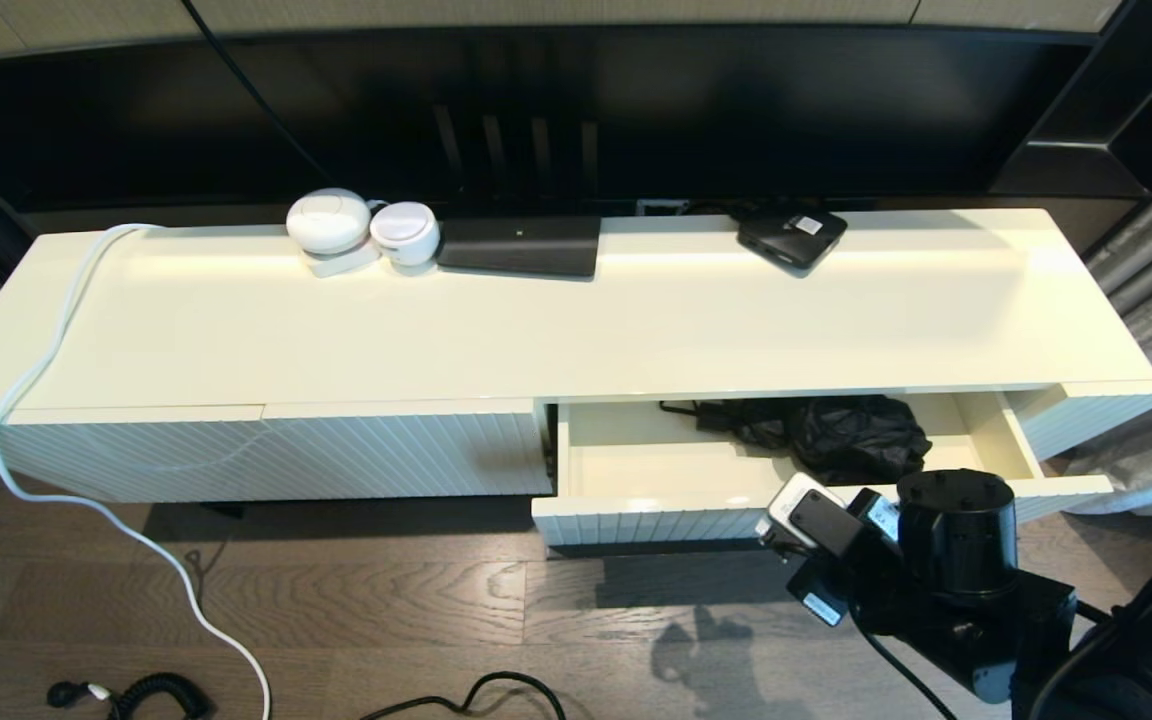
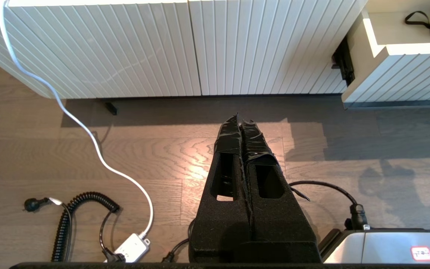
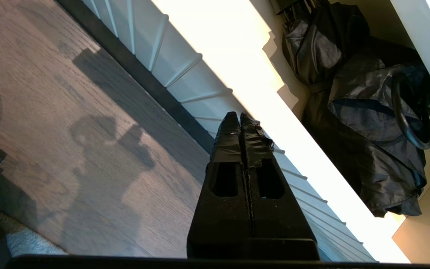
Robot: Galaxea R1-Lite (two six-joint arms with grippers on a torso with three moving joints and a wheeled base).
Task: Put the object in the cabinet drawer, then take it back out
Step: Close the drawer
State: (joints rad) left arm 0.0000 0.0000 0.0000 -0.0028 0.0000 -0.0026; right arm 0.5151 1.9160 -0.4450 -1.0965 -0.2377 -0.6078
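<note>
The cabinet drawer (image 1: 636,470) stands pulled open at the cabinet's right half, ribbed cream front nearest, glossy cream inside; a crumpled black umbrella (image 1: 851,435) lies at its far right, straps trailing left.

My own right arm (image 1: 946,560) covers the cabinet drawer (image 1: 636,470) front at five o'clock, so I cannot see its handle, but the black bundle (image 1: 836,430) inside is an umbrella.

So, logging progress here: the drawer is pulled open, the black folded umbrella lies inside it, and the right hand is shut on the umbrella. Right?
Not quite. The right hand is shut but empty, outside the cabinet drawer front, as the right wrist view shows. The drawer is open with the black umbrella inside.
</note>
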